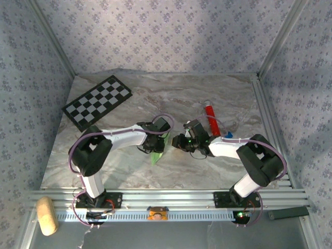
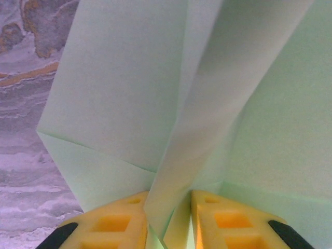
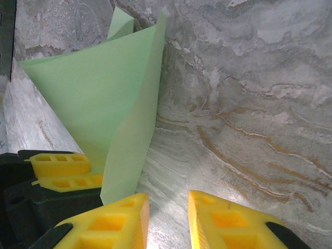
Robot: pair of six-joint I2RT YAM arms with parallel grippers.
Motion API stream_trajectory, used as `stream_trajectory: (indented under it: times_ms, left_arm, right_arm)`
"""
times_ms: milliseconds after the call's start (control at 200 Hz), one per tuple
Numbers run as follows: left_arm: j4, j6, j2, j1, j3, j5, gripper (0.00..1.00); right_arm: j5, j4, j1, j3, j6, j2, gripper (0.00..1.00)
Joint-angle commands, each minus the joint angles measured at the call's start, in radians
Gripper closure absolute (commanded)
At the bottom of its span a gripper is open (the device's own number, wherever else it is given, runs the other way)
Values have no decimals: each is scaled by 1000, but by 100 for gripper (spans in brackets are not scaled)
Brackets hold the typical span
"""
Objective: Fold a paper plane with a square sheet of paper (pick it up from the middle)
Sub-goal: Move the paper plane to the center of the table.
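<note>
- Two grippers meet mid-table. The left gripper (image 2: pixel 168 202) is clamped on the folded green paper (image 2: pixel 129 93), whose creased edges fan away from its fingers.
- The right gripper (image 3: pixel 168 202) has its fingers slightly apart and empty, with the paper's free edge just beside one finger.
- Open table (image 1: pixel 207 171) lies on the near side. The red tube (image 1: pixel 211 118) and checkerboard (image 1: pixel 97 102) sit apart.

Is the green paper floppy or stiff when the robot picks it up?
Probably floppy: the green paper curls in a soft curve above the left gripper pinching it. Likely very light, since it's one thin sheet. Its folds may stiffen it slightly.
</note>
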Motion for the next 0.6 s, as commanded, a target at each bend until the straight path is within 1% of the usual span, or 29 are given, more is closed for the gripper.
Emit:
stream_trajectory:
  times_ms: [0, 140, 200, 265, 405, 595]
  left_arm:
    - [12, 15, -2, -15, -5, -22, 77]
    - [22, 7, -25, -18, -13, -43, 77]
    - [30, 3, -43, -20, -22, -51, 76]
    - [47, 1, -65, -21, -35, -52, 72]
    - [61, 7, -90, -20, -46, -41, 70]
    - [72, 10, -77, -20, -56, -23, 79]
  right_arm:
    - [11, -21, 7, 21, 4, 9, 73]
    - [8, -23, 4, 22, 3, 9, 73]
    - [8, -23, 3, 21, 1, 8, 73]
    - [6, -22, 2, 20, 1, 7, 73]
    - [0, -7, 2, 20, 5, 5, 72]
    - [-19, 38, 5, 16, 30, 7, 70]
